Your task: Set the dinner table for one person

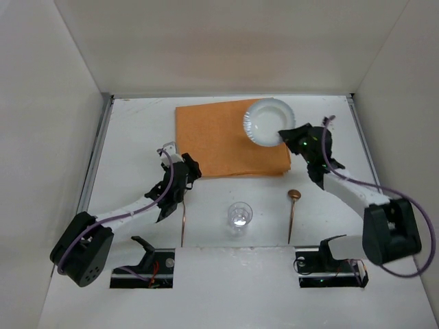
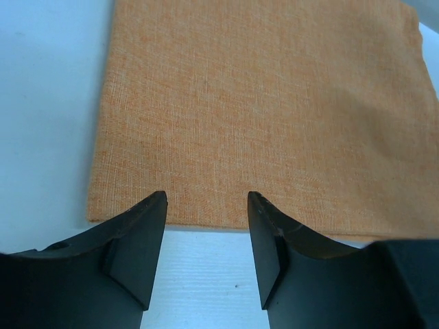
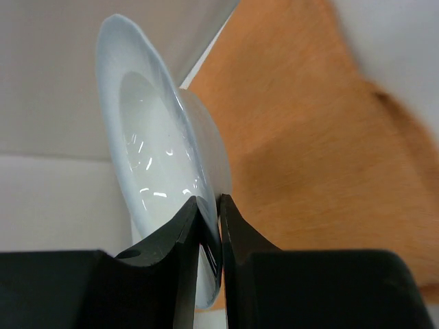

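The white surface (image 1: 130, 130) fills the middle of the frame, its railed sides running up toward the back wall. At left-centre, the left end effector (image 1: 180, 168) hangs half-open and empty at the edge of the orange cloth (image 1: 219, 144). Lower down lie a thin utensil (image 1: 184, 225), a glass (image 1: 240, 216) and a spoon (image 1: 293, 212). At upper right, the right end effector (image 1: 287, 135) pinches the rim of the tilted plate (image 1: 264, 120) over the cloth's corner.

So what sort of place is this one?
Likely a robot test booth, not a home: plain white walls enclose the dinner table, which carries an orange cloth and a glass.
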Motion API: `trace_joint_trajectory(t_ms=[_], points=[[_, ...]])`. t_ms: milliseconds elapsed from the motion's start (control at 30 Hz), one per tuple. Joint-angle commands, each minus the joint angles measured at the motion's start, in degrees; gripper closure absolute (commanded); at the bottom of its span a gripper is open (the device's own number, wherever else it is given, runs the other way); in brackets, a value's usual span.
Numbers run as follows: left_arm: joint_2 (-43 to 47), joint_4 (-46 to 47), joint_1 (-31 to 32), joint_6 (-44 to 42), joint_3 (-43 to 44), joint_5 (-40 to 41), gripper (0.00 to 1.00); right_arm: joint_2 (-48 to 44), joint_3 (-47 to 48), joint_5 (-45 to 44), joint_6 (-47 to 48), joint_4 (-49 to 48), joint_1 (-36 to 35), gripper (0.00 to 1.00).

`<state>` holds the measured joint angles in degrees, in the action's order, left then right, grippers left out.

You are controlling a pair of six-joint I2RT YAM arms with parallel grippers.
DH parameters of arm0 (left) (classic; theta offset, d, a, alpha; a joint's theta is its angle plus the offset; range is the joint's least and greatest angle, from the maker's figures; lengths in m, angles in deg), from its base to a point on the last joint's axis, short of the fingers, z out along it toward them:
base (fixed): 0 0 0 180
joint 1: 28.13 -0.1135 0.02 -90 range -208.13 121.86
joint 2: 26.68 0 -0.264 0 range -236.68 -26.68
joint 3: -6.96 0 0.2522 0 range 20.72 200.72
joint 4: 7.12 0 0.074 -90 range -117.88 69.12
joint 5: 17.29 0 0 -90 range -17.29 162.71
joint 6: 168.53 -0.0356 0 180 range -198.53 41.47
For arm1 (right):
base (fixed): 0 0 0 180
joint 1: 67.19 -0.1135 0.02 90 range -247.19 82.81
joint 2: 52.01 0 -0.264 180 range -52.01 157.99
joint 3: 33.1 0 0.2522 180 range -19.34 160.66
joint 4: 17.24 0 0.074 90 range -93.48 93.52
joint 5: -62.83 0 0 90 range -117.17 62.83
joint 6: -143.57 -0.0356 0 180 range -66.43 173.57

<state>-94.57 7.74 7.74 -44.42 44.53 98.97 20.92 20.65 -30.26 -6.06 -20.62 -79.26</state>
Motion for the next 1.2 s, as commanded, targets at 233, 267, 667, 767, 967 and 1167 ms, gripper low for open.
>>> trace_joint_trajectory(t_ms=[233,267,667,767,967,1167], points=[[2.51,-5.50,-0.50,1.40,3.87,4.94,0.52,28.92,21.70,6.87,-3.47,-13.79,-11.08,0.94],[2.68,-5.77,-0.59,1.40,3.79,5.20,0.52,30.51,22.84,6.87,-3.56,-13.79,-11.34,0.94],[0.40,-5.77,-0.24,0.61,4.31,6.96,0.51,39.13,27.78,7.49,-5.93,-9.84,-11.78,0.87],[-0.04,-5.68,-0.50,0.61,4.57,6.96,0.51,40.01,28.30,8.54,-5.93,-7.38,-11.78,0.83],[-1.09,-5.51,-0.50,0.26,5.45,6.96,0.50,38.52,27.87,7.58,-4.00,-1.67,-11.78,0.55],[-0.66,-5.42,-0.77,-0.18,5.98,8.19,0.50,34.66,25.59,8.28,0.39,2.20,-11.78,0.32]])
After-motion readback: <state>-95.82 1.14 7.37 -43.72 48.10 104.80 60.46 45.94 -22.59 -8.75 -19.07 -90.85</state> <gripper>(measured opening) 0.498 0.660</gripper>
